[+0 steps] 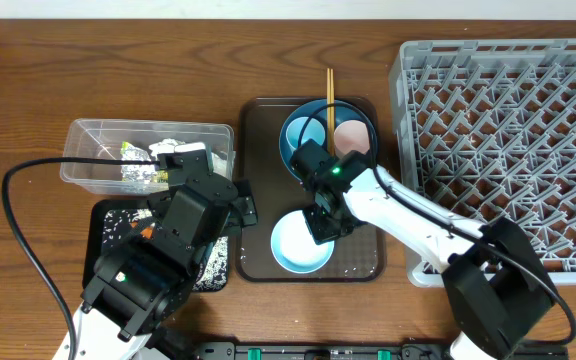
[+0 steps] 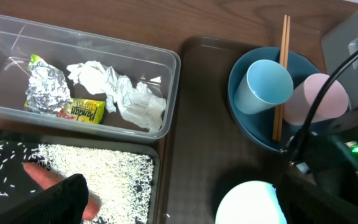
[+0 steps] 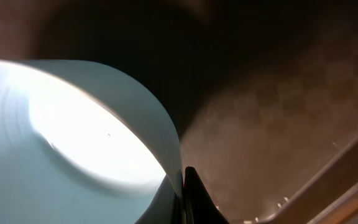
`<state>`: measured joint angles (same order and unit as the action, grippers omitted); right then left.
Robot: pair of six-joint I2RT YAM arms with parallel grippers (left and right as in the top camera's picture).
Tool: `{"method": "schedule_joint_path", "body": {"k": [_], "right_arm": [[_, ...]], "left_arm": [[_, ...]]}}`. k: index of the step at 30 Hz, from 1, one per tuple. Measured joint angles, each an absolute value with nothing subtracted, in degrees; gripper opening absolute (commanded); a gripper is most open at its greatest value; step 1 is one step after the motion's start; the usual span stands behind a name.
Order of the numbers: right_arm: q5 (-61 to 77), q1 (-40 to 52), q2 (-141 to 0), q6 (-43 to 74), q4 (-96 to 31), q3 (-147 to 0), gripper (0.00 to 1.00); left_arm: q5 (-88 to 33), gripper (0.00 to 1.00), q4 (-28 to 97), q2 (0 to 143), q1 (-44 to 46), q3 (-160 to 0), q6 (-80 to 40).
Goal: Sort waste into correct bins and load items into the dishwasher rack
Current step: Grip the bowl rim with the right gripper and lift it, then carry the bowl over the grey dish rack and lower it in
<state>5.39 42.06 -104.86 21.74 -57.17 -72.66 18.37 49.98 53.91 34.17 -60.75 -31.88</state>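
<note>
The white bowl sits on the brown tray, and my right gripper is shut on its right rim. Behind it the blue plate carries a light blue cup, a pink cup and the chopsticks. My left gripper hangs open and holds nothing, one finger above the black tray. White rice bits and an orange piece lie in that tray. The clear tub holds the foil wrapper and a napkin. On the right stands the grey rack.
The brown serving tray lies between the bins and the rack. A black cable loops over the table at the left. The right arm stretches from the rack's front corner across the tray.
</note>
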Motion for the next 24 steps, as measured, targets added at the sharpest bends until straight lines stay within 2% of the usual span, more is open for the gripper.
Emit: {"method": "schedule_joint_path", "body": {"k": [6, 13, 24], "right_arm": [[5.30, 42.06, -99.42, 21.74, -59.27, -74.19, 0.01], [5.17, 40.86, -86.00, 21.74, -60.84, -74.50, 0.01], [-2.26, 27.42, -70.02, 19.68, -65.19, -74.76, 0.01]], "left_arm": [[18.37, 0.98, 49.98, 53.91, 34.17, -60.75, -31.86], [18.37, 0.98, 49.98, 53.91, 34.17, -60.75, -31.86], [18.37, 0.98, 49.98, 53.91, 34.17, -60.75, -31.88]]}}
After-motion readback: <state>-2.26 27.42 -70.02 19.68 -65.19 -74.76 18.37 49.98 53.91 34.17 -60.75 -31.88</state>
